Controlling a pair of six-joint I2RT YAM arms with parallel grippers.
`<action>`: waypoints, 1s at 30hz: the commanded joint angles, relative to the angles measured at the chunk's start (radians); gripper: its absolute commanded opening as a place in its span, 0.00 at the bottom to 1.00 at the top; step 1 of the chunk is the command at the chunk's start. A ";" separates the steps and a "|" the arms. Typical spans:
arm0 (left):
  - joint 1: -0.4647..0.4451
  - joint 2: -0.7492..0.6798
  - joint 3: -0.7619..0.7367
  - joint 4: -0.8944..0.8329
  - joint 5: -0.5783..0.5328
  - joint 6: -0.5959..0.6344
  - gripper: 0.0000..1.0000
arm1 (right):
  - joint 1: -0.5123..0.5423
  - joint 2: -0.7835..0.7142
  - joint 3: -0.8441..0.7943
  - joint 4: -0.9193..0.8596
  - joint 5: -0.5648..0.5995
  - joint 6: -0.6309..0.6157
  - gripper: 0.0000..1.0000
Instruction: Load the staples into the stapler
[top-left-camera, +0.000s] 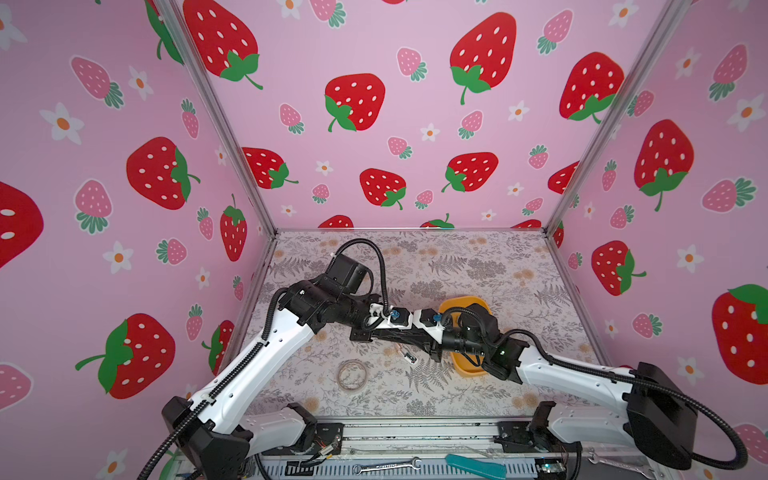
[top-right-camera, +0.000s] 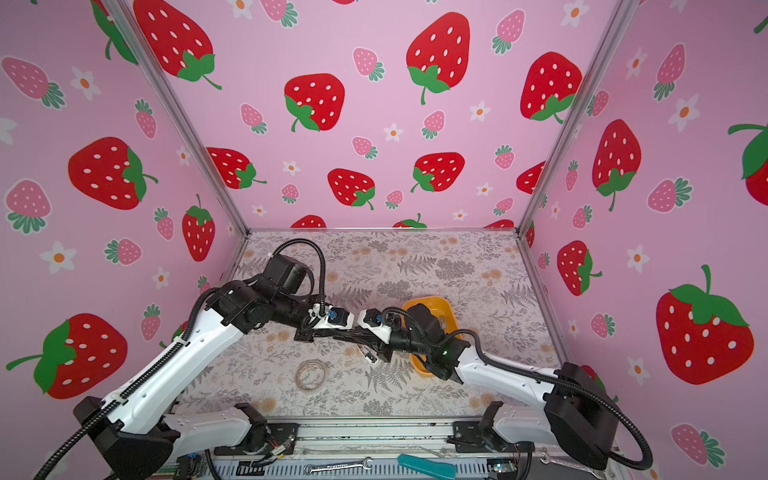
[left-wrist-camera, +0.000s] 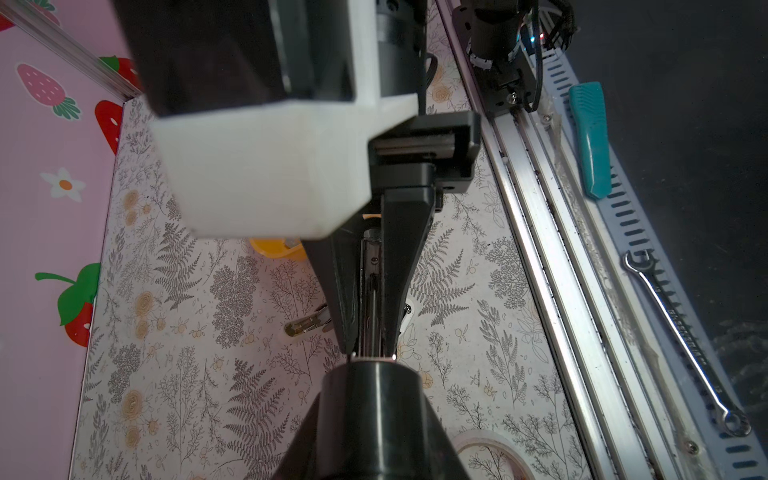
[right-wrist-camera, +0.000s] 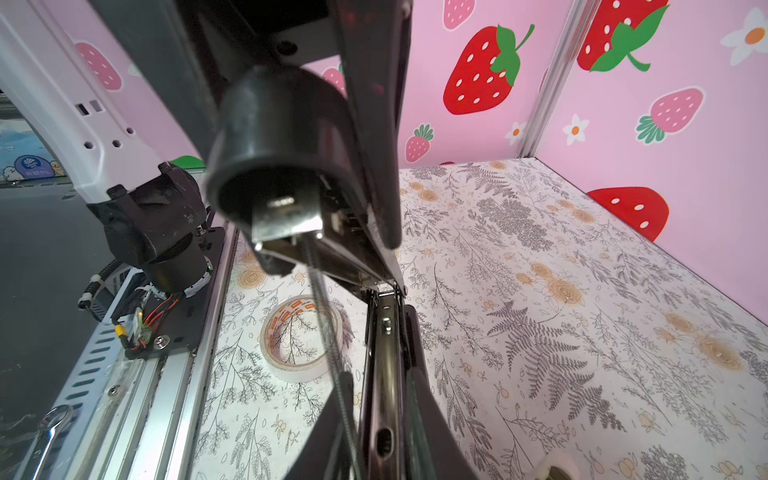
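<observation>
Staples (top-right-camera: 442, 320): small grey bit in yellow tray (top-right-camera: 422, 369), I think, though too tiny to be sure. Tray sits behind right arm, close to right gripper. Stapler (left-wrist-camera: 371, 266) held off table, folded open, channel looking empty. Left gripper (left-wrist-camera: 371, 332) pinching black cover. Right gripper (right-wrist-camera: 307, 199) seemingly clamped on metal rail, so channel lies exposed for loading.

Nothing is reading clearly. The wrench (left-wrist-camera: 690, 345) is showing stamped lettering along its shank, too small to make out. The tape roll (right-wrist-camera: 299, 372) is carrying blurred orange print on its inner core. A blue sign (right-wrist-camera: 31, 165) is showing illegible white marks.
</observation>
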 joint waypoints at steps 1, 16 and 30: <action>0.010 -0.032 0.016 0.083 0.127 0.008 0.00 | 0.007 0.019 0.025 -0.048 -0.018 -0.021 0.28; 0.042 -0.058 0.000 0.097 0.153 0.011 0.00 | 0.008 0.099 0.104 -0.188 0.040 -0.039 0.41; 0.092 -0.056 -0.017 0.099 0.173 0.020 0.00 | 0.007 0.107 0.107 -0.205 0.061 -0.059 0.27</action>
